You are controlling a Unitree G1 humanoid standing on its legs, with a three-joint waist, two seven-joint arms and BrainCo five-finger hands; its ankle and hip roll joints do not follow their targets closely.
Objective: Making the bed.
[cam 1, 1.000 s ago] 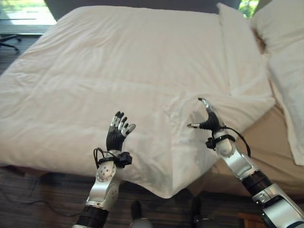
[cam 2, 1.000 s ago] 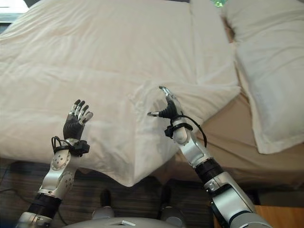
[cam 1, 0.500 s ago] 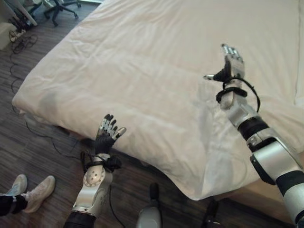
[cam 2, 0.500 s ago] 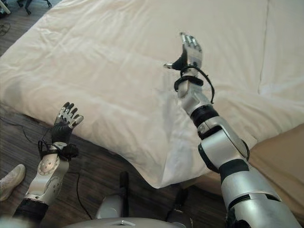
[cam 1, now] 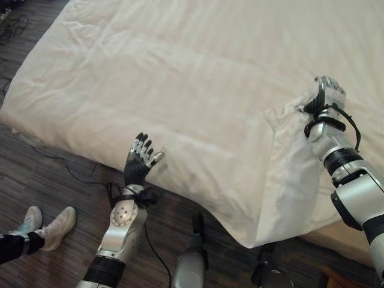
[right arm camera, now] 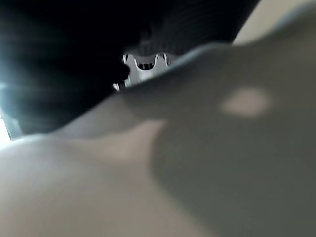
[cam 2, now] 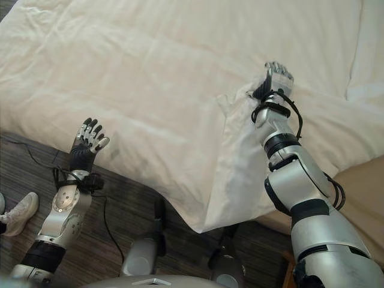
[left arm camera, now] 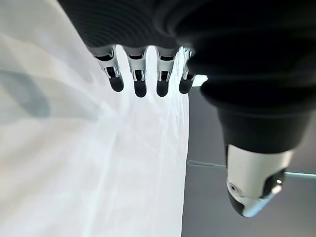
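One big white duvet (cam 1: 198, 78) covers most of the bed (cam 2: 360, 180). It lies fairly flat, with soft wrinkles. Its near corner hangs down over the edge of the bed, toward the floor (cam 1: 48, 180). At the right, a bit of tan sheet shows where the duvet does not reach.

My guess is that the step now is pulling the duvet straight. The right hand (cam 2: 275, 81) is up on the bed, where the duvet is bunched into a raised fold. Cloth is gathered around that hand and hides most of its fingers, so I cannot tell if it is gripping the cloth or just pressing on it.

The left hand (cam 1: 139, 162) is raised in the air by the near edge of the bed. Its fingers are straight and spread, and it holds nothing. The duvet edge is just beside it.

Next, the fold likely needs to be drawn toward the bare sheet and laid down smooth. The hanging corner may need a tug too.

Someone's shoes (cam 1: 42, 223) are on the floor at the left.
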